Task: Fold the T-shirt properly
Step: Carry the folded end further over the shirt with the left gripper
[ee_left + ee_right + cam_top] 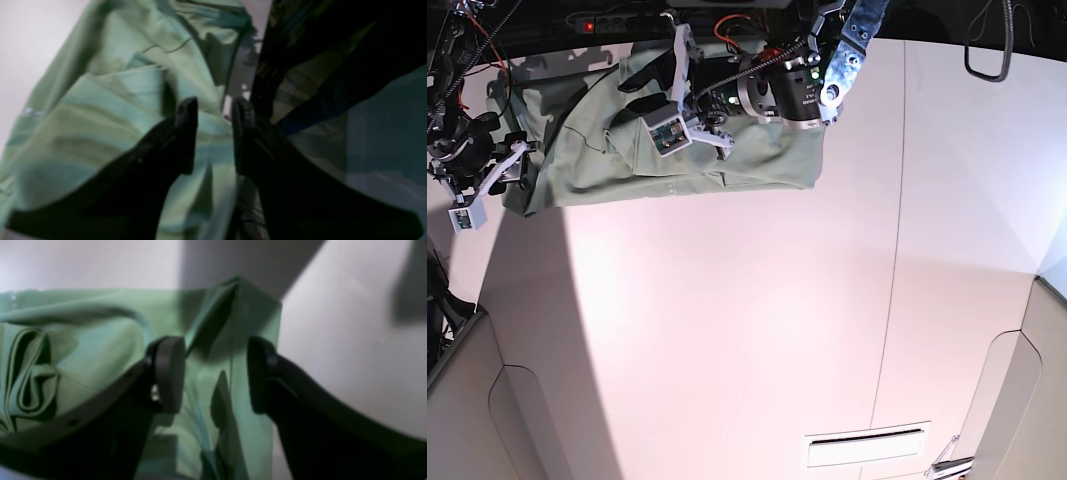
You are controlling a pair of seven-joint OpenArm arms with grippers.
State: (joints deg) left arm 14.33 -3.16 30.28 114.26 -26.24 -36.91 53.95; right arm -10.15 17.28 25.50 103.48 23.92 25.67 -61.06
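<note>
The pale green T-shirt (727, 165) lies crumpled and partly bunched at the table's far left. In the left wrist view the T-shirt (110, 110) fills the left side. My left gripper (215, 133) hovers over its wrinkled cloth near the far edge, jaws apart, holding nothing. In the base view the left gripper (649, 92) sits over the shirt's upper middle. My right gripper (215, 373) is open, hovering well above a raised corner fold of the T-shirt (100, 340). In the base view the right gripper (512, 172) is at the shirt's left end.
The white table (757, 330) stretches wide to the front and right of the shirt. Dark cables and a power strip (617, 22) run along the back edge. A slot (862, 447) sits in the surface near the front right.
</note>
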